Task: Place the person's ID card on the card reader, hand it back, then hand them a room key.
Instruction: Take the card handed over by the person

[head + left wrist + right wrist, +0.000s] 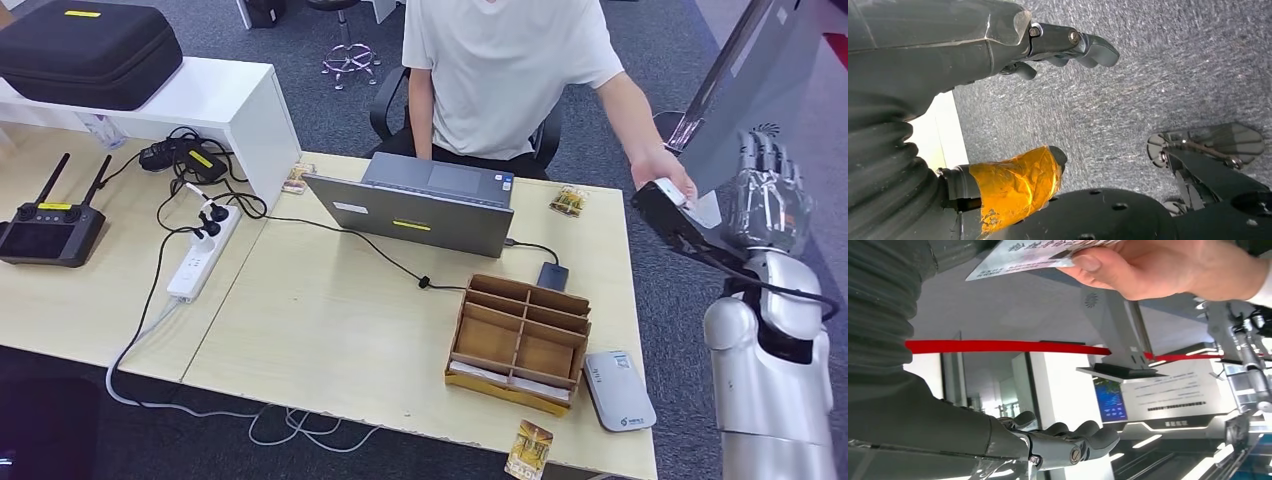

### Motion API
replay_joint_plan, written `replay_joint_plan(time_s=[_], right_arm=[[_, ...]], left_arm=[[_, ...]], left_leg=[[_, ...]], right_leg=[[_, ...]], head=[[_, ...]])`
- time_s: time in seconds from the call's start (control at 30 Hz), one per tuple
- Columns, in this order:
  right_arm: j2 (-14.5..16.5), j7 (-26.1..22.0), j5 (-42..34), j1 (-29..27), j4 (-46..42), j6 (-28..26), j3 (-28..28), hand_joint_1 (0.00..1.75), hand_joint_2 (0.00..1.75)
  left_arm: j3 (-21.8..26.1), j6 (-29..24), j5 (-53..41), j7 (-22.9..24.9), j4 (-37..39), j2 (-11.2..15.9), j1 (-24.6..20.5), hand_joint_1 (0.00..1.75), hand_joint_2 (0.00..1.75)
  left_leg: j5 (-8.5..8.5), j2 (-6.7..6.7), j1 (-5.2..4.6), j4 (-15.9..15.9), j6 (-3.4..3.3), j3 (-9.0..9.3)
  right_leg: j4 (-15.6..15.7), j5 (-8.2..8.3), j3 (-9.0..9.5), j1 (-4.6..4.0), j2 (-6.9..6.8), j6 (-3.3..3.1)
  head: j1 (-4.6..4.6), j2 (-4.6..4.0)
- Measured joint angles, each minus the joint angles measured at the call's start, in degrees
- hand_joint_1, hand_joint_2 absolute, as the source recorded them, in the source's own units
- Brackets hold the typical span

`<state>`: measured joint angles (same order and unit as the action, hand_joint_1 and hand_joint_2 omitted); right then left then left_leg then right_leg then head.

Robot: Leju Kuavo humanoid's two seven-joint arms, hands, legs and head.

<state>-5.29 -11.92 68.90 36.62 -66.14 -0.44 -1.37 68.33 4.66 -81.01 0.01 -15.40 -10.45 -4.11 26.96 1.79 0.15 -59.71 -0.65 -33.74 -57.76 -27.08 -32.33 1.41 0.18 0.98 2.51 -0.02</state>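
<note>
My right hand point(765, 195) is raised beyond the table's right edge, its fingers point(1068, 440) spread upward and its dark wrist camera reaching toward the person. The person's hand point(665, 178) holds a white ID card point(703, 207) out beyond that camera. In the right wrist view the card point(1033, 251) is pinched by the person's fingers point(1148, 270), with a wide gap to my fingers. The grey-white card reader point(618, 388) lies at the table's front right corner. Beside it is a cardboard organiser point(520, 340) with cards in its front slot point(505, 378). My left hand point(973, 40) hangs over carpet, holding nothing.
A grey laptop point(420, 205) stands between the person and the organiser, with a small black box point(552, 276) on its cable. A power strip point(200, 255), a remote controller point(50, 228) and a black case point(90, 50) are on the left. Snack packets point(567, 200) lie about.
</note>
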Motion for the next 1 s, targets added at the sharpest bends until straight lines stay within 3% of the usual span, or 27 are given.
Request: replay_joint_plan(time_s=[0.53,0.67,1.0], right_arm=[[0.0,0.67,-4.19,1.29,0.81,0.17,-5.27,0.0,1.75],[0.0,0.66,-4.65,1.39,1.04,0.15,-5.58,1.75,1.75],[0.0,-0.28,-5.98,1.7,1.62,0.11,-6.18,1.75,1.75]], left_arm=[[0.47,2.7,0.66,-2.27,0.56,-0.47,-0.05,0.0,1.75],[0.49,3.0,0.92,-2.28,0.56,-0.48,-0.05,0.0,1.75],[0.72,3.31,1.24,-2.52,0.58,-0.48,-0.06,0.0,1.75]], left_leg=[[0.0,0.0,0.0,-0.01,0.0,0.0],[0.0,0.0,0.0,-0.01,0.0,0.0],[0.0,0.0,0.0,-0.01,0.0,0.0]], right_leg=[[0.0,0.0,-0.03,0.0,0.0,0.0],[0.0,0.0,-0.03,0.0,0.0,0.0],[0.0,0.01,-0.03,0.0,0.0,-0.01]], head=[[0.0,0.01],[0.0,0.0],[-0.01,0.0]])
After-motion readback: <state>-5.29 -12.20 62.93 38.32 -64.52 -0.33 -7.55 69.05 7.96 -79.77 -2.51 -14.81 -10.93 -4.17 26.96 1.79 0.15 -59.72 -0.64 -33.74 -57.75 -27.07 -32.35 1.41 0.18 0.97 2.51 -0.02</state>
